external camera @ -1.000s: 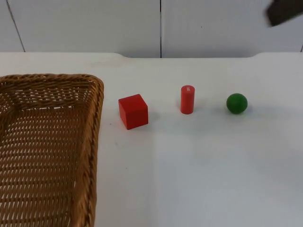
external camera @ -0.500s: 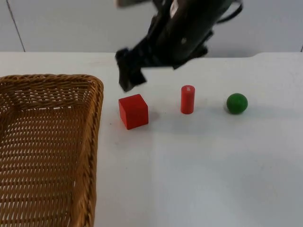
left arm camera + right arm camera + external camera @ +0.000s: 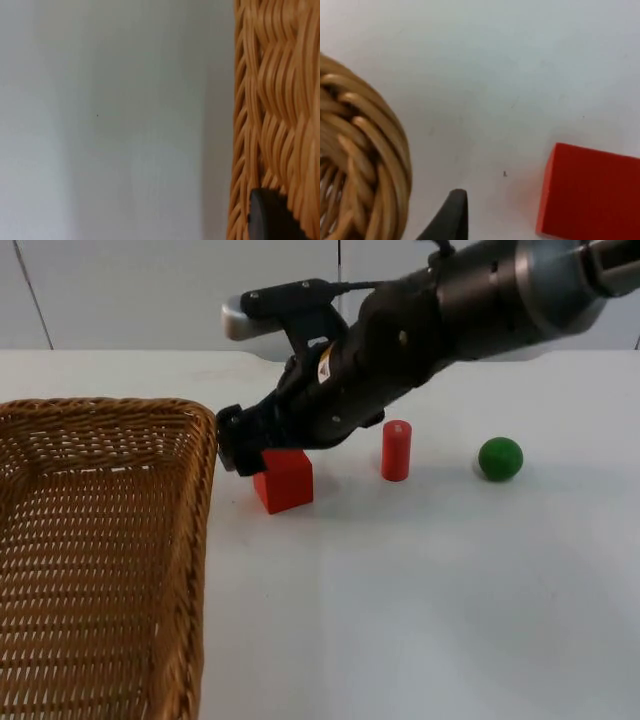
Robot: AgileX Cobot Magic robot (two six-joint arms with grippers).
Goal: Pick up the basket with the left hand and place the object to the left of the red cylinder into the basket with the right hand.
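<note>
I hover right gripper over red cube beside basket — span unclear, probably apart; centre before descending.

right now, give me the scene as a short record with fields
basket: woven, on the table's left side
left gripper: at the basket's rim
right gripper: low between basket and red cube, holding nothing
red cube: on table, left of the red cylinder
red cylinder: upright
green ball: right of the cylinder
</note>
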